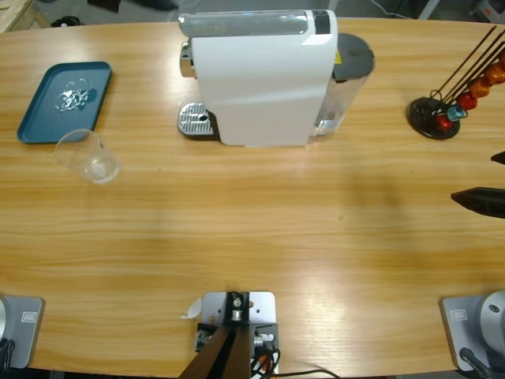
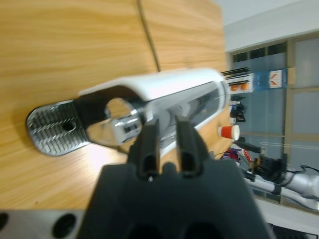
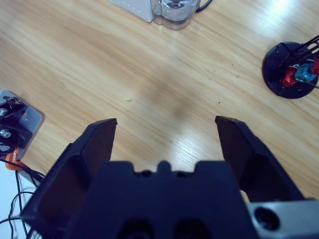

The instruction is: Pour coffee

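A white coffee machine [image 1: 256, 79] stands at the far middle of the wooden table [image 1: 260, 229], its metal drip tray [image 1: 195, 121] jutting left. Far left lies a blue tray [image 1: 39, 118]. Far right, a black capsule stand [image 1: 432, 118] holds orange, red and blue capsules [image 1: 465, 103].

I can read no words or numbers anywhere, neither on the coffee machine [image 1: 260, 79] nor elsewhere.
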`<state>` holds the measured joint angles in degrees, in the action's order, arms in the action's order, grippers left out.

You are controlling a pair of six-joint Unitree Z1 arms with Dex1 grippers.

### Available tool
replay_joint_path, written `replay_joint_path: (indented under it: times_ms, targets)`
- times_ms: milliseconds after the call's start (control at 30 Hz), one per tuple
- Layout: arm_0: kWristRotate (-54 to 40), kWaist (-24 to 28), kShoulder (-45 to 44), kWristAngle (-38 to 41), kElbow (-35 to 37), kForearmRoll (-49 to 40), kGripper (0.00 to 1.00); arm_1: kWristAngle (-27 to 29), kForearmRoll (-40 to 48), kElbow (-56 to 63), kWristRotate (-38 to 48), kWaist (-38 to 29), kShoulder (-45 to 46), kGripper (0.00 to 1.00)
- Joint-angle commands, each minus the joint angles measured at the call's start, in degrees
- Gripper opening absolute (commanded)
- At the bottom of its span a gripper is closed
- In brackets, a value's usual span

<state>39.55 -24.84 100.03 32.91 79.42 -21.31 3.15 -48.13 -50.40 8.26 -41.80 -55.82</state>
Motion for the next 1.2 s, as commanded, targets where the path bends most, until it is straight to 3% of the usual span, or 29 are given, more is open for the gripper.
replay_joint_path:
  times_ms: [33, 100, 167, 267, 500, 533, 600, 633, 1033, 1200]
  targets:
    - [-0.17, -0.26, 0.41, -1.38, -3.57, -0.84, 0.942, -0.78, 0.48, 1.54, -0.52, 0.49, -1.36, 0.885]
    - [-0.17, -0.38, 1.03, -1.36, -3.44, -0.81, 0.883, -0.78, 0.49, 1.54, -0.52, 0.49, -1.31, 0.884]
    - [-0.07, -0.56, 2.12, -0.17, -2.79, -0.68, 0.732, -0.78, 0.48, 1.54, -0.52, 0.49, -1.31, 0.883]
    - [0.51, -0.96, 3.31, 0.63, -2.46, -0.42, 0.657, -0.79, 0.48, 1.54, -0.52, 0.49, -1.4, 0.882]
    - [0.62, -1.28, 3.86, 1.1, -2.42, -0.35, 0.266, -0.86, 0.42, 1.45, -0.52, 0.49, -1.93, 0.881]
    - [0.62, -1.28, 3.84, 1.1, -2.42, -0.38, 0.258, -0.86, 0.42, 1.45, -0.52, 0.49, -2.01, 0.881]
    - [0.56, -1.26, 3.86, 1.21, -2.42, -0.35, 0.065, -0.86, 0.41, 1.45, -0.52, 0.49, -2.1, 0.881]
    - [0.55, -1.3, 3.86, 1.19, -2.42, -0.4, 0.025, -0.86, 0.41, 1.45, -0.52, 0.49, -2.08, 0.881]
    - [0.55, -1.26, 4.23, 3.17, -1.37, -0.4, 0.0, -0.88, 0.41, 1.36, -0.52, 0.49, -2.37, 0.881]
    - [1.87, -1.42, 3.82, 5.2, 2.78, -0.44, 0.0, -0.9, 0.41, 1.36, -0.52, 0.49, -2.37, 0.881]
